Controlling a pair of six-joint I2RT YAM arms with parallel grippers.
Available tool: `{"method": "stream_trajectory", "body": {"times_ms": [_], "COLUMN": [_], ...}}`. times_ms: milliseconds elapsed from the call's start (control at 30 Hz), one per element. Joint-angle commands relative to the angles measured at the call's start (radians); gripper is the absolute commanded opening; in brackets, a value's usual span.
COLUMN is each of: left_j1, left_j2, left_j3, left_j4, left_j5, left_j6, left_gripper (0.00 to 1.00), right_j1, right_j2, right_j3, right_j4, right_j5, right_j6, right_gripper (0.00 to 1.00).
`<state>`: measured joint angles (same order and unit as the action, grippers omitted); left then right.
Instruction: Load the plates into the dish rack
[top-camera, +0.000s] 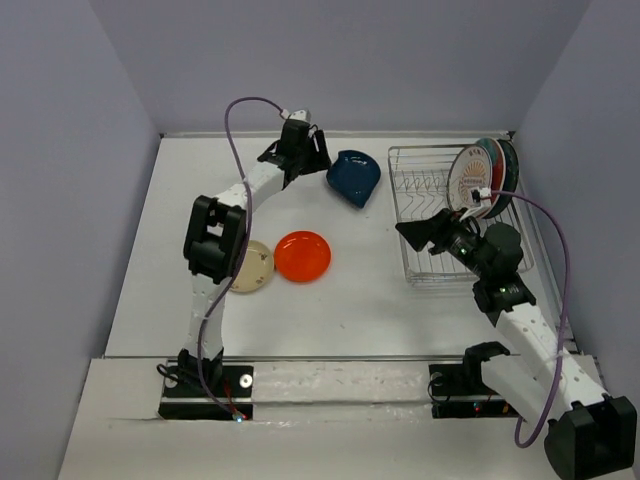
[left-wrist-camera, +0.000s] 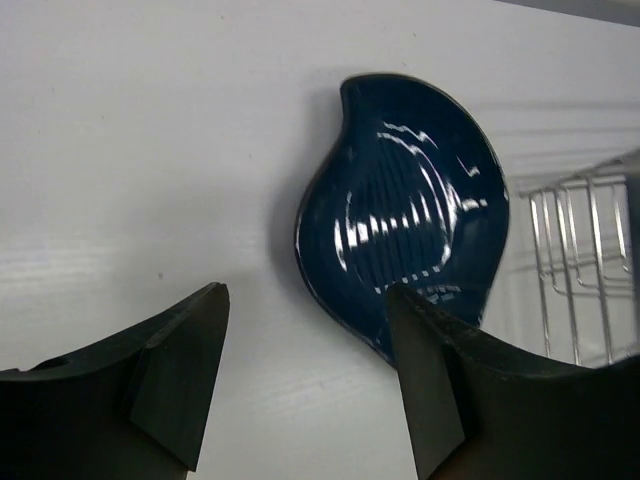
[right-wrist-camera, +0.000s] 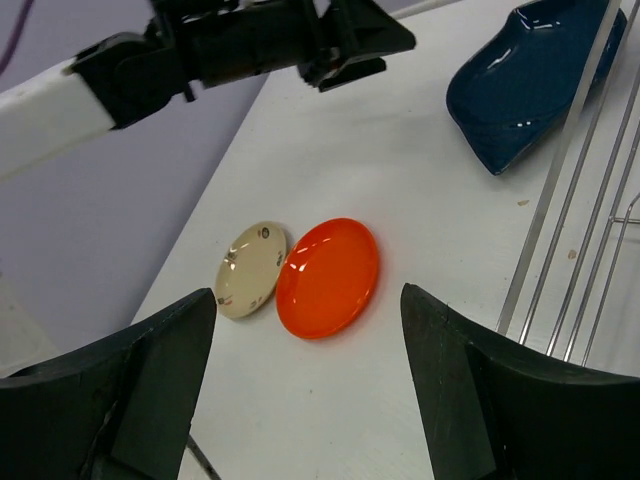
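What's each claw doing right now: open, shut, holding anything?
Left claw: open, holding nothing, near the blue dish.
Right claw: open, holding nothing.

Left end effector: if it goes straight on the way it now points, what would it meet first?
Most likely the dark blue plate, flat on the table just ahead; one finger of the open left end effector lines up with its near rim. Depth is unclear, so bare table could come first.

A white table (top-camera: 350, 300) sits boxed by lavender-grey walls (top-camera: 350, 60) (evenly lit).
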<state>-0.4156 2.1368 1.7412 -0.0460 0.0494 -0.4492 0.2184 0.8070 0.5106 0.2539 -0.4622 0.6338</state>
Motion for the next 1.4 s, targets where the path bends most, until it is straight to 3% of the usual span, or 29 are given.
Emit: {"method": "stream_trajectory", "body": {"times_ms": [0, 33, 67, 167, 400, 467, 633, 733, 767, 967, 1167, 1367], "left_j1": [-0.005, -0.006, -0.006, -0.014, -0.035, -0.04, -0.051, -0.049, -0.049, -0.003, 0.049, 0.075], "left_j2": [0.229, 0.268, 0.308, 0.445, 0.523, 0.532, 0.548, 0.494, 0.461, 0.059, -0.265, -0.584], "left_j3": [0.422, 0.423, 0.551, 0.734, 0.741, 0.741, 0.742, 0.707, 0.674, 0.114, -0.196, -0.498], "left_j4": [-0.294, -0.326, -0.392, -0.478, -0.453, -0.448, -0.454, -0.451, -0.434, -0.063, 0.085, 0.231], "left_j5": [-0.121, -0.121, -0.106, -0.054, 0.03, 0.044, 0.017, -0.019, -0.028, -0.003, 0.016, 0.124], "left_j6": [0.11, 0.119, 0.136, 0.156, 0.172, 0.168, 0.17, 0.181, 0.185, 0.112, 0.06, -0.032], "left_gripper": [0.73, 0.73, 0.73, 0.69, 0.59, 0.48, 0.06, 0.06, 0.06, 0.06, 0.06, 0.06], "right_j1": [0.004, 0.004, 0.004, 0.004, 0.004, 0.004, 0.004, 0.004, 0.004, 0.013, 0.041, 0.119], "right_j2": [-0.046, -0.048, -0.048, -0.032, 0.015, 0.02, 0.05, 0.07, 0.08, 0.152, 0.219, 0.345], "right_j3": [-0.009, -0.012, -0.012, -0.012, -0.009, -0.014, -0.007, 0.005, 0.012, 0.057, 0.121, 0.186], "right_j4": [0.074, 0.076, 0.076, 0.081, 0.099, 0.1, 0.102, 0.085, 0.078, 0.08, 0.093, 0.108], "right_j5": [-0.041, -0.043, -0.043, -0.05, -0.061, -0.058, -0.056, -0.064, -0.069, -0.095, -0.093, -0.085], "right_j6": [0.006, 0.006, 0.006, 0.009, 0.017, 0.015, 0.015, 0.007, 0.0, -0.013, -0.009, 0.01], "right_gripper": [0.8, 0.8, 0.8, 0.8, 0.79, 0.79, 0.79, 0.79, 0.79, 0.79, 0.83, 0.86]}}
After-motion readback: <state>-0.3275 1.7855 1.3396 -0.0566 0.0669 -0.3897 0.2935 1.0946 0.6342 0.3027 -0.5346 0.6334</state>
